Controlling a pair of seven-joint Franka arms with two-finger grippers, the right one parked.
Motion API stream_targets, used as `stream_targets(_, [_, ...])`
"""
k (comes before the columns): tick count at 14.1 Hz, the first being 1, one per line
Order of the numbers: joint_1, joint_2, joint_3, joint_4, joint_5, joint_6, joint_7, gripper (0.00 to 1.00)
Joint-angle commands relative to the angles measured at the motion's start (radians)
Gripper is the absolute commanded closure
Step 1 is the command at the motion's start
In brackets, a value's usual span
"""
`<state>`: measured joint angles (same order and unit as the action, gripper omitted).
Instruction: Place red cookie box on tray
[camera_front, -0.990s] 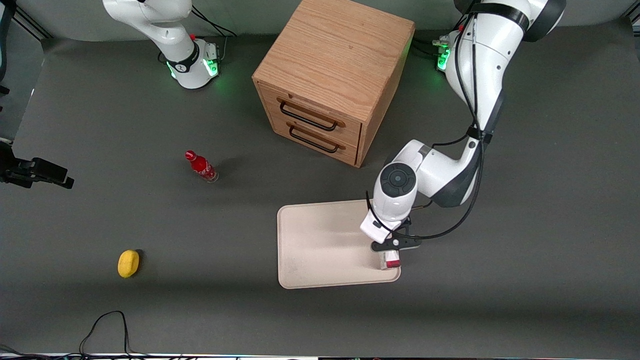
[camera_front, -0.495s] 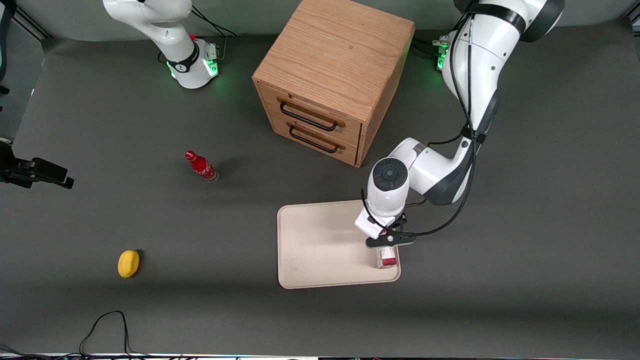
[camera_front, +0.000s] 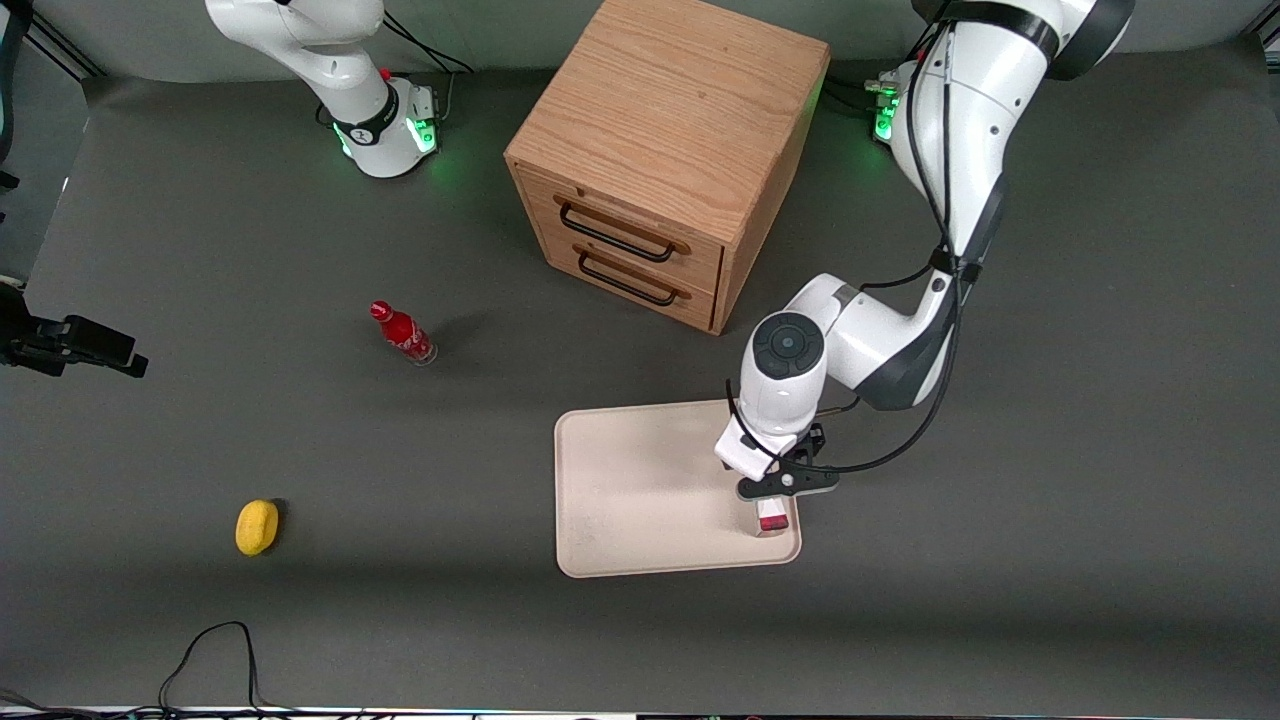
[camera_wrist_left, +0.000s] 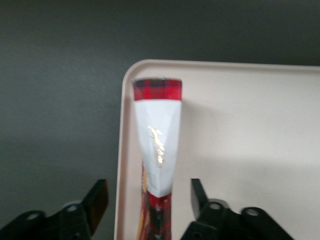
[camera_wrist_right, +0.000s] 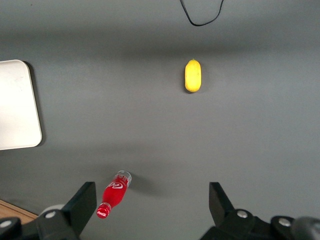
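Red cookie box (camera_wrist_left: 157, 145): long narrow carton, red plaid end, white panel with gold script; stands on end on tray along edge near corner, directly under gripper (camera_wrist_left: 149, 200), between spread fingers, not touched by either. Tray (camera_front: 640, 490): flat, cream-white, rounded corners, low rim; spreads below gripper, mostly toward parked arm's end.

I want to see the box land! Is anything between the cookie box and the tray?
Nothing visible. The red cookie box already sits inside the tray, along its rim, between the gripper's open fingers.
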<state>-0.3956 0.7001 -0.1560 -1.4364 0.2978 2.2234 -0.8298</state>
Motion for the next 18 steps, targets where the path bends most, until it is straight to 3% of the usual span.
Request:
stream_targets(1, [0.055, -0.161, -0.002, -0.024, 0.003, -0.181, 0.027, 0.0])
stream_targets(2, [0.073, -0.213, -0.002, -0.027, -0.014, -0.25, 0.097, 0.0])
stream_targets(5, [0.135, -0.353, 0.035, -0.033, -0.188, -0.437, 0.34, 0.0])
stream_targets(6, [0.145, -0.397, 0.053, -0.044, -0.216, -0.496, 0.388, 0.0])
stream_targets(14, [0.3, -0.787, 0.058, -0.338, -0.236, -0.564, 0.531, 0.0])
stream_targets(18, [0.327, -0.893, 0.055, -0.398, -0.238, -0.571, 0.638, 0.0])
